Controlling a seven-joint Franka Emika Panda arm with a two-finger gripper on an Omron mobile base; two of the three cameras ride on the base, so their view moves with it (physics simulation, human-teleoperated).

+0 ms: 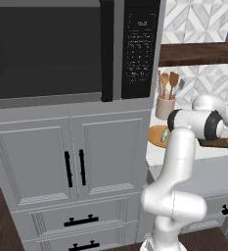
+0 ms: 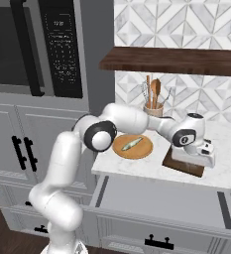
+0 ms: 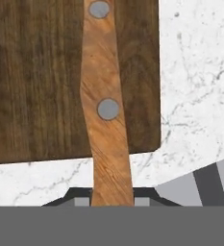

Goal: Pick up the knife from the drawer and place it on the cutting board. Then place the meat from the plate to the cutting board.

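Note:
In the hand view my gripper [image 3: 112, 199] is shut on the knife [image 3: 106, 120]. Its brown wooden handle with two silver rivets runs up from the fingers over the dark brown cutting board [image 3: 36, 77]; the blade is out of frame. From the right base view the gripper [image 2: 205, 149] hangs just above the cutting board [image 2: 179, 166], on the counter right of the orange-tan plate [image 2: 132, 148]. The pale greenish meat [image 2: 131, 144] lies on that plate. The wide light-grey drawer [image 2: 156, 196] stands pulled out below the counter edge.
A cream crock [image 2: 154, 110] of wooden spoons stands behind the plate against the patterned tiles. A dark wooden shelf [image 2: 176, 59] hangs above the counter. A tall cabinet with a built-in microwave [image 1: 57, 49] rises on the left. White marble counter [image 3: 195, 72] borders the board.

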